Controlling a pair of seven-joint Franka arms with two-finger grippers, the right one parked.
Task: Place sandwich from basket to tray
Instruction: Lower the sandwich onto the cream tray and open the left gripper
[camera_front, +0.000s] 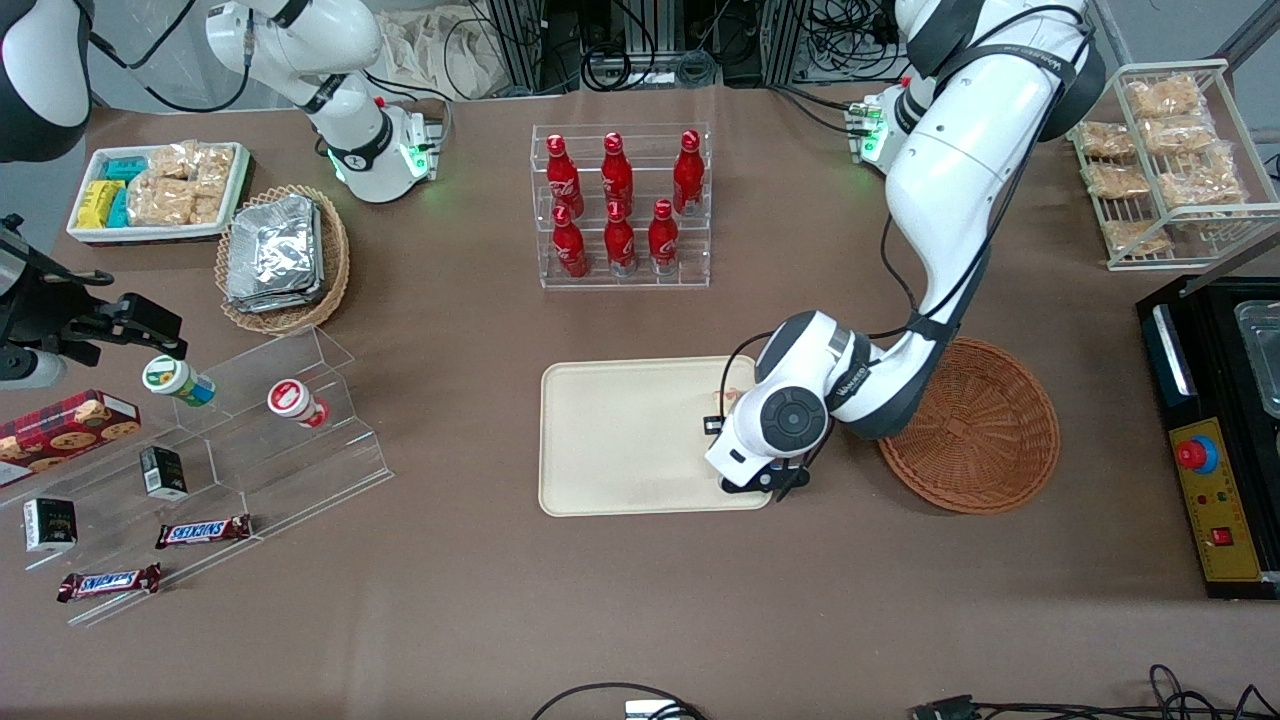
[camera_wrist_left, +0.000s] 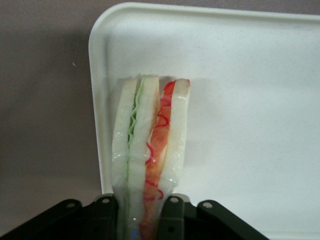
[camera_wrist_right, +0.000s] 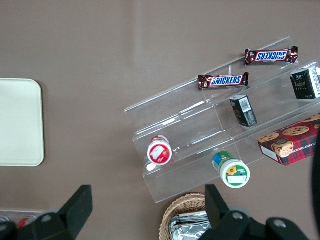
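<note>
A brown table (camera_front: 640, 620) carries the scene, with the left arm's gripper (camera_wrist_left: 145, 220) over the tray (camera_front: 620, 440).

The gripper's fingers (camera_wrist_left: 172, 215) are closed narrowly on the sandwich (camera_wrist_left: 150, 145), pinching the wedge by one end; its white bread and its green and red-orange filling layers reach out over the tray's corner, close above the cream surface. In the front view, the gripper sits at the tray's end nearest the basket (camera_front: 985, 440), which lies just beside the tray, toward the working arm's end of the table. The red bottles (camera_front: 620, 205) stand farther from the front camera.
</note>
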